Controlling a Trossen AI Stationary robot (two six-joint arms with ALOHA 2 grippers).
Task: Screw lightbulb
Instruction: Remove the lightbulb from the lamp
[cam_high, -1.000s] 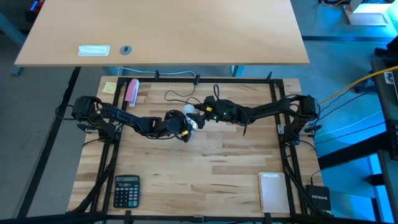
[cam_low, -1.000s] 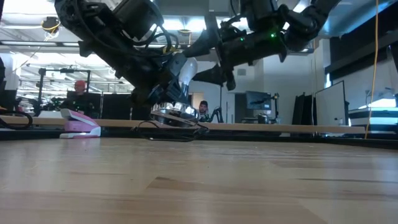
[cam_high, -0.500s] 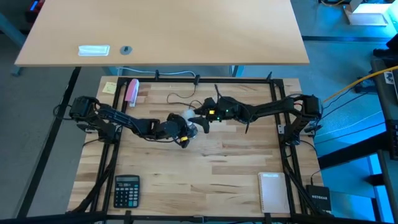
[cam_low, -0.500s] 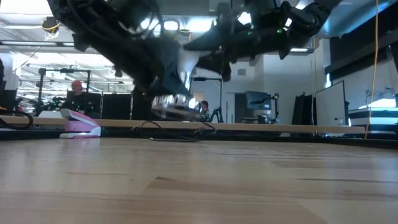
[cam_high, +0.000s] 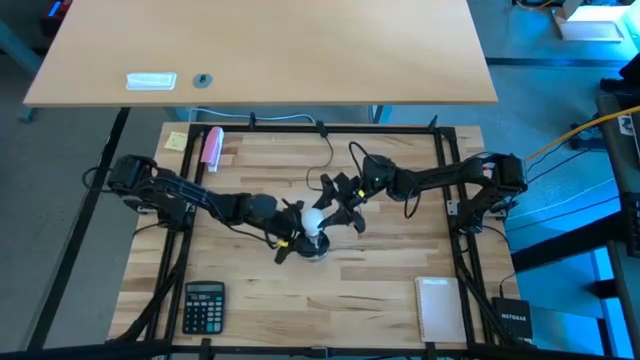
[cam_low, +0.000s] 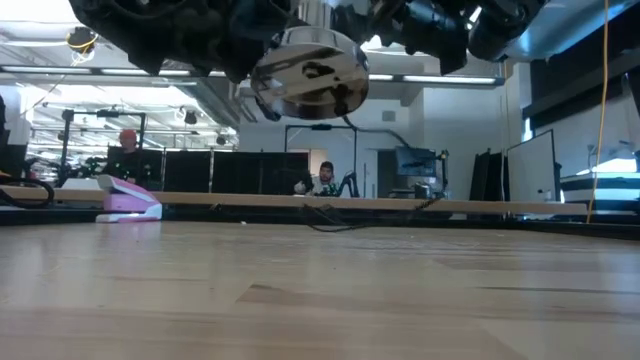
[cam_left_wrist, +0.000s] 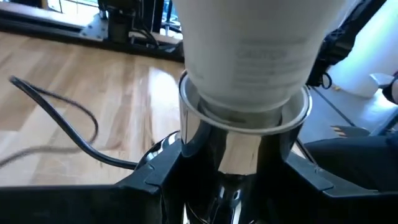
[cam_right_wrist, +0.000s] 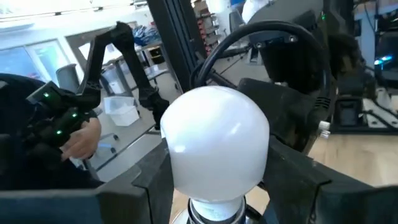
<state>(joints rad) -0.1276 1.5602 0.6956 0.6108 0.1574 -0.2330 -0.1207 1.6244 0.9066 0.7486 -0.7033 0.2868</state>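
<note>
Lightbulb (cam_right_wrist: 214, 152) sits upright in socket (cam_left_wrist: 242, 140) (held off table); left gripper (cam_left_wrist: 233, 180) pinches socket from the left, right gripper (cam_right_wrist: 214, 180) pinches bulb, w/ left gripper nearer.

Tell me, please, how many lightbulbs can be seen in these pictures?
1. The lightbulb sits in the silver socket held by the left gripper, mid-table, with the right gripper around it. None elsewhere in view.
</note>
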